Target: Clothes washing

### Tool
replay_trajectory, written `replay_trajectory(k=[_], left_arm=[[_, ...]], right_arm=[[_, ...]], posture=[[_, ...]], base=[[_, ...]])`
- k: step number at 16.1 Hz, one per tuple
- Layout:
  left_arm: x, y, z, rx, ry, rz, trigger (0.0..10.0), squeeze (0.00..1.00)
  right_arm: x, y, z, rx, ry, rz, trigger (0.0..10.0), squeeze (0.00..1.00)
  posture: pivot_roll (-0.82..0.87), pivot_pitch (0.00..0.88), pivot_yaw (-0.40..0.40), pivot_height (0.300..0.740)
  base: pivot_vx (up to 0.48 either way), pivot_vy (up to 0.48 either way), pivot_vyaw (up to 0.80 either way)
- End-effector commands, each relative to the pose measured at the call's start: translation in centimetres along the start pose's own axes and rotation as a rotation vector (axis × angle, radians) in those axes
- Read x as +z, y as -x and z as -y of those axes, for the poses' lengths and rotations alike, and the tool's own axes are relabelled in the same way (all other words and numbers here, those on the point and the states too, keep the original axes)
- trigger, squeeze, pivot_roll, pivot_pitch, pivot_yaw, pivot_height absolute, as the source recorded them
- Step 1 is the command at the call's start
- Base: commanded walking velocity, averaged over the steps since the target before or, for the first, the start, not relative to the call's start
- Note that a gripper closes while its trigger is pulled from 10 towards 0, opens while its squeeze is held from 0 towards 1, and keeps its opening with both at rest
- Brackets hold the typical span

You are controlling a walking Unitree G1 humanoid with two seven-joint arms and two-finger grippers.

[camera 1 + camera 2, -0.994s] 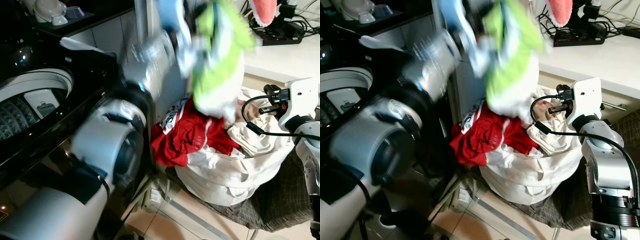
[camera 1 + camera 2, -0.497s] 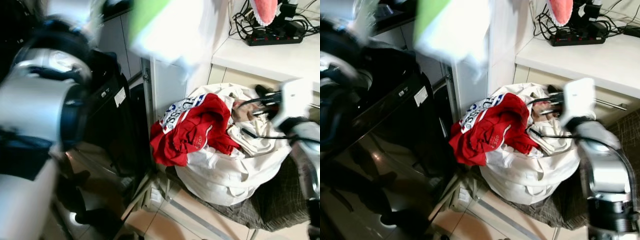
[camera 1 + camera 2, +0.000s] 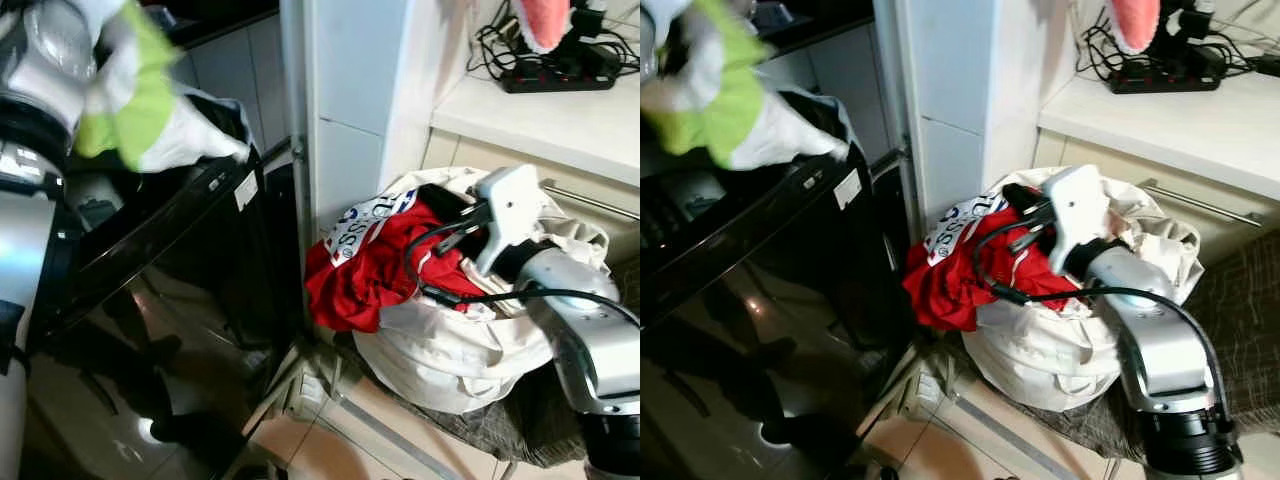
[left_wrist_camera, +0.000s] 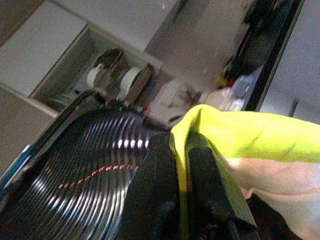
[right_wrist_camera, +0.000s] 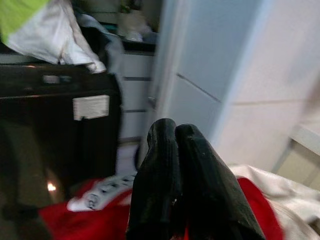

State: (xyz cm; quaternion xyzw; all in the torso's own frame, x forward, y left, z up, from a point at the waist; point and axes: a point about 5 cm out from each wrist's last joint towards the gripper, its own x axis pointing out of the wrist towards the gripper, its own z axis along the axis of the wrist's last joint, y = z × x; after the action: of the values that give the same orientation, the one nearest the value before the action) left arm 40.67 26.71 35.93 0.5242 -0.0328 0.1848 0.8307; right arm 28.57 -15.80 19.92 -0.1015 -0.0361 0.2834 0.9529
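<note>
My left gripper [image 4: 182, 146] is shut on a lime-green and white garment [image 3: 140, 110], holding it over the black top-loading washing machine [image 3: 150, 230] at the left. The ribbed lid stands open ahead of the fingers in the left wrist view. To the right, a white laundry bag [image 3: 450, 350] holds a red garment [image 3: 370, 270] with a white printed patch. My right gripper [image 3: 1025, 205] hovers just above the red garment with its fingers [image 5: 160, 165] pressed together and nothing between them.
A white pillar [image 3: 350, 90] stands between the washer and the bag. Behind the bag runs a white counter [image 3: 540, 115] with a power strip and cables. The bag rests on a grey checked seat [image 3: 520, 420]. Tiled floor [image 3: 330, 440] lies below.
My left arm has swung the green and white garment from above the bag leftward to over the washer. My right gripper has moved left, over the red garment.
</note>
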Motion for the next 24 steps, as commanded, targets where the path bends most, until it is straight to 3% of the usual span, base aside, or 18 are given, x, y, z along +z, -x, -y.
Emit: replay_trajectory(k=[1,2,3,7,8,9,10,11,17,20,24], left_arm=[[-0.2,0.0,-1.2,0.071,-0.093,-0.014,8.0,0.0],[-0.3,0.0,-1.4,0.078,-0.123,-0.02,8.0,0.0],[-0.6,0.0,-1.7,0.087,-0.14,-0.031,10.0,0.0],[-2.4,0.1,-3.8,0.129,0.023,-0.083,10.0,0.0],[-3.9,0.4,-5.3,0.157,0.034,-0.131,10.0,0.41],[-4.2,0.4,-5.6,0.164,0.033,-0.137,10.0,0.49],[-4.5,0.5,-6.0,0.175,0.037,-0.143,10.0,0.85],[-4.7,0.6,-6.3,0.184,0.05,-0.145,10.0,1.0],[-5.3,0.7,-6.4,0.164,0.103,-0.158,10.0,1.0],[-6.0,0.8,-5.9,0.089,0.149,-0.191,10.0,1.0],[-7.0,1.1,-6.0,0.06,0.146,-0.221,10.0,1.0]], right_arm=[[0.4,-0.1,-0.8,0.038,-0.004,0.005,10.0,0.0],[0.4,-0.2,-0.9,0.04,-0.005,0.005,10.0,0.0],[0.4,-0.2,-1.1,0.049,-0.008,0.006,10.0,0.0],[0.4,-0.2,-1.7,0.071,-0.013,0.0,10.0,0.0],[0.3,-0.2,-1.9,0.075,-0.016,-0.001,10.0,0.0],[0.3,-0.2,-1.9,0.076,-0.016,-0.001,10.0,0.0],[0.3,-0.2,-1.9,0.079,-0.017,-0.003,10.0,0.0],[0.3,-0.2,-2.0,0.084,-0.017,-0.004,10.0,0.0],[0.3,-0.3,-1.9,0.093,-0.013,-0.009,10.0,0.0],[0.1,-0.1,-2.0,0.104,-0.011,-0.025,10.0,0.0],[0.0,0.0,-2.2,0.122,-0.013,-0.039,10.0,0.0]], posture=[[-0.07,0.0,0.04,0.74],[-0.07,0.0,0.04,0.74],[-0.07,0.0,0.041,0.74],[-0.08,0.0,0.043,0.74],[-0.08,0.0,0.043,0.74],[-0.07,0.0,0.039,0.74],[-0.07,0.0,0.033,0.74],[-0.07,0.0,0.033,0.74],[-0.06,0.0,0.028,0.74],[-0.06,0.0,0.03,0.74],[-0.06,0.0,0.024,0.74]], base=[[0.0,0.0,0.0],[0.0,0.0,0.0],[0.0,0.0,0.0],[0.0,0.0,0.0],[0.0,0.0,0.0],[0.0,0.0,0.0],[0.0,0.0,0.0],[0.0,0.0,0.0],[0.0,0.0,0.0],[0.0,0.0,0.0],[0.0,0.0,0.0]])
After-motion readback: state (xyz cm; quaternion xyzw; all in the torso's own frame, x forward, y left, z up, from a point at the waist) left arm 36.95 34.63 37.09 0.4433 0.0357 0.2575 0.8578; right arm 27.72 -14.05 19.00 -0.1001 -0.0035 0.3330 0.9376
